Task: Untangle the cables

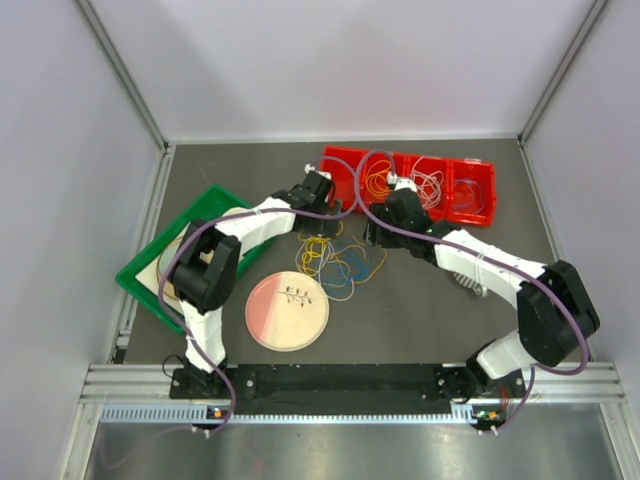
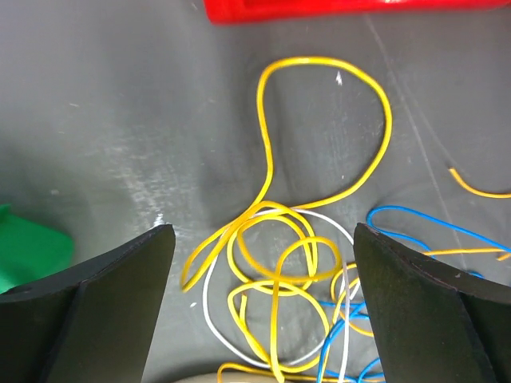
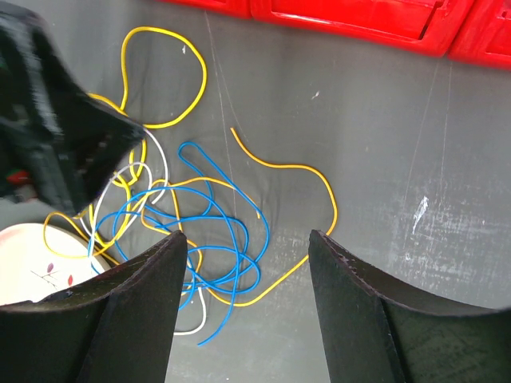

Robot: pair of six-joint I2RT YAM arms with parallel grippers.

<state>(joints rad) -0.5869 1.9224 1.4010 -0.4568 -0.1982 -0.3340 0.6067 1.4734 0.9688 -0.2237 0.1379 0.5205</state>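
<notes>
The left gripper [image 2: 263, 233] hangs wide open and the right gripper [image 3: 247, 237] part open, both empty, over the cables [image 1: 335, 258] tangled between plate [image 1: 270, 322] and red bins [image 1: 488, 190]; best to pinch the outlying yellow loop [image 2: 319, 128] alone.

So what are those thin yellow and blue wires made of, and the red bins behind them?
The yellow cable and blue cable look like plastic-coated wire: smooth, slightly glossy, uniform in colour, holding springy loops. Any metal core is not visible. The red bins look like moulded hard plastic, shiny with crisp ridges.
</notes>
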